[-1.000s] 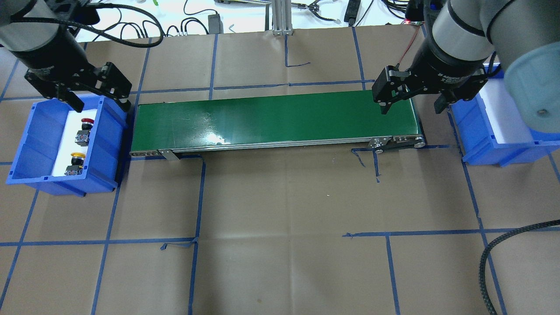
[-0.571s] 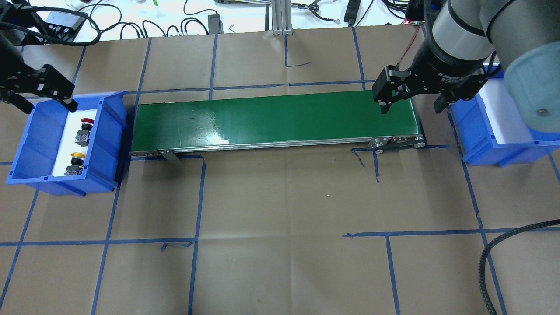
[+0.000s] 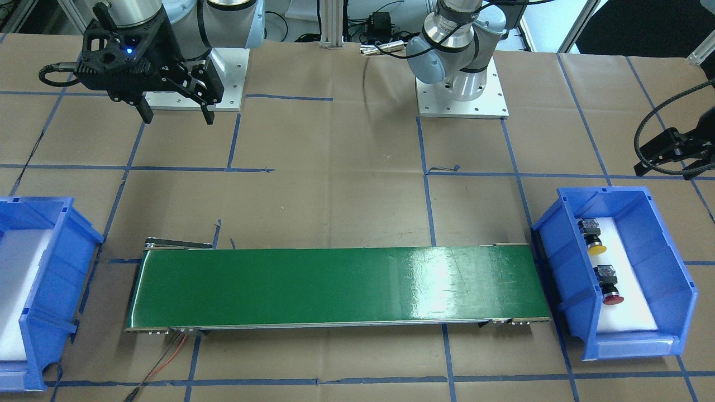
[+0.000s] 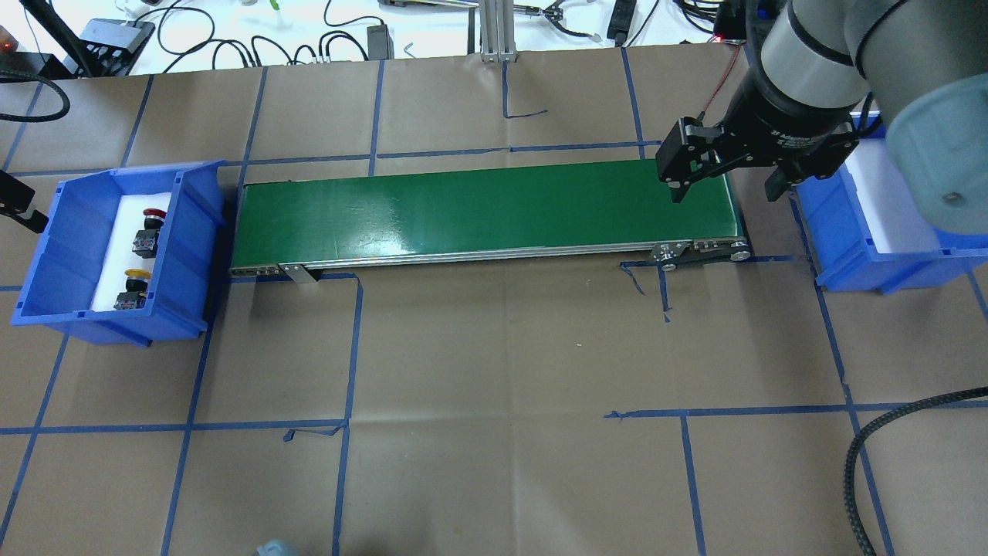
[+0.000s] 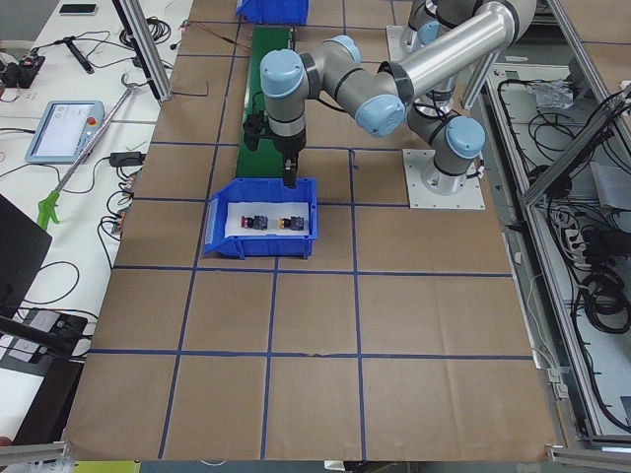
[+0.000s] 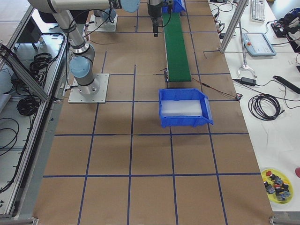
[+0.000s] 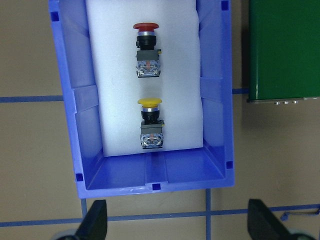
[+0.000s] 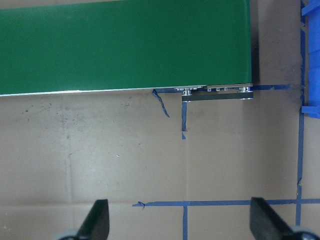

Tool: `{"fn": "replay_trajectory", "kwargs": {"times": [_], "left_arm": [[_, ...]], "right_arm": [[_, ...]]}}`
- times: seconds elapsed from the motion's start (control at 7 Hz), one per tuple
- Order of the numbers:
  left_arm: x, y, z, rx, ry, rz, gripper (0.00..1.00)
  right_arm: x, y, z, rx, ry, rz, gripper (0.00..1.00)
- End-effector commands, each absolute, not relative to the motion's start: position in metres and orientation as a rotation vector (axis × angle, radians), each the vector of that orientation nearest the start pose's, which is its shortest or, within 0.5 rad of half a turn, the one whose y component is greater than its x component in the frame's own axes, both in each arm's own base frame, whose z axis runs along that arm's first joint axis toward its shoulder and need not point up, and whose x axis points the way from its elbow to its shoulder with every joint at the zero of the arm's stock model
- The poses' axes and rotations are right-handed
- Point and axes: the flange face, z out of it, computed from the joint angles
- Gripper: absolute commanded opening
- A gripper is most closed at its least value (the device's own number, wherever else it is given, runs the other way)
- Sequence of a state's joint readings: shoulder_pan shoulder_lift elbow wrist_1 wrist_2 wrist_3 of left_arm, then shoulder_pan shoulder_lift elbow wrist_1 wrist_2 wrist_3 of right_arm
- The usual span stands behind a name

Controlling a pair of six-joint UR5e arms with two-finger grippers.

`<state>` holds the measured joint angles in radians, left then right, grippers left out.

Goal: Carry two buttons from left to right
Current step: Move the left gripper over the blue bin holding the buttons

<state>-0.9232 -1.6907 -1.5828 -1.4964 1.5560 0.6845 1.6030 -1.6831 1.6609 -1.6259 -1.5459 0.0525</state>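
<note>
Glossy green belt (image 4: 486,208), matt brown paper table cover (image 4: 502,347), blue plastic bin (image 7: 150,177), white foam liner (image 7: 115,75), smooth plastic-capped buttons (image 7: 150,127).

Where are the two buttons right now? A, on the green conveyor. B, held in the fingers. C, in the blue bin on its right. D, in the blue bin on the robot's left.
D: the red button and yellow button both lie inside the left blue bin.
</note>
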Motion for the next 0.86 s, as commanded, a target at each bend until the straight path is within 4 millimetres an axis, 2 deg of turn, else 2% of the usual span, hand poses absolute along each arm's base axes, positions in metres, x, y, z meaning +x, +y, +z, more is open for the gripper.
{"fn": "replay_trajectory", "kwargs": {"times": [0.0, 0.43, 0.71], "left_arm": [[0.219, -0.51, 0.393, 0.056, 3.166, 0.01, 1.0], [0.217, -0.51, 0.321, 0.032, 3.149, -0.065, 1.0], [0.218, -0.515, 0.29, 0.006, 3.15, -0.065, 1.0]], "right_arm": [[0.15, -0.448, 0.501, 0.029, 3.109, -0.129, 1.0], [0.15, -0.451, 0.5, 0.029, 3.111, -0.13, 1.0], [0.15, -0.451, 0.497, 0.032, 3.111, -0.12, 1.0]]}}
